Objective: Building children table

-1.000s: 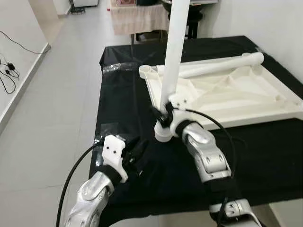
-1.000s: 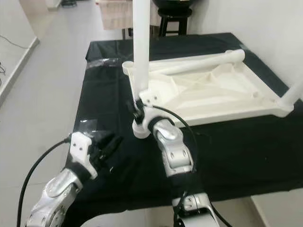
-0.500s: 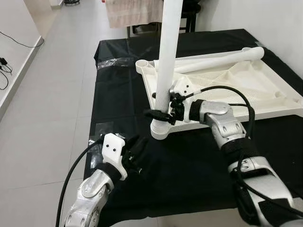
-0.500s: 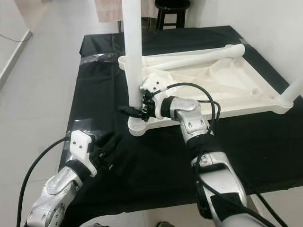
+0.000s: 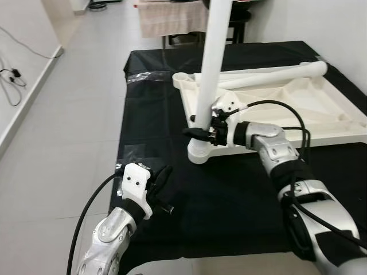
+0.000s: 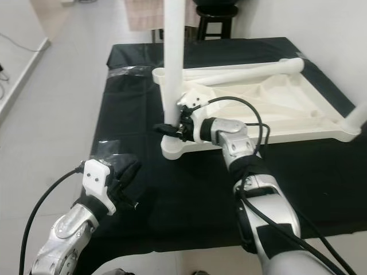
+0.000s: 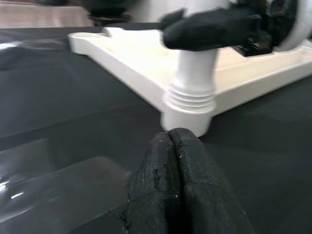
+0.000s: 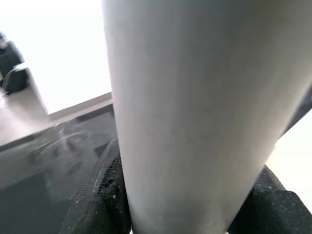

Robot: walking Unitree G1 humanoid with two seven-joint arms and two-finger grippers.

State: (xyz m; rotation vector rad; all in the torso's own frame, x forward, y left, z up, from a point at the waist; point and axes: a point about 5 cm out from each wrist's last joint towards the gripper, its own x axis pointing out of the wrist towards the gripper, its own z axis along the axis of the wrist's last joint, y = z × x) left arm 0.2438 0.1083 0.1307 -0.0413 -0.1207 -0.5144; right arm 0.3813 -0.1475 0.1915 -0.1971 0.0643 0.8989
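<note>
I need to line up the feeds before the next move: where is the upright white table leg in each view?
Left eye view: upright white table leg, centre, rising from the tabletop's near corner socket.
Right eye view: table leg, left of centre.
Left wrist view: its threaded base, beyond the left tool.
Right wrist view: very close, between the right tool's fingers.
Shared landmark: corner socket.

— What colour is the upright leg?
— White, like the tabletop and the lying leg.
— And underneath?
— A black cloth covers the table.
— The claws?
— Black fingers, silver arms, white wrist plate. Floor pale grey.
</note>
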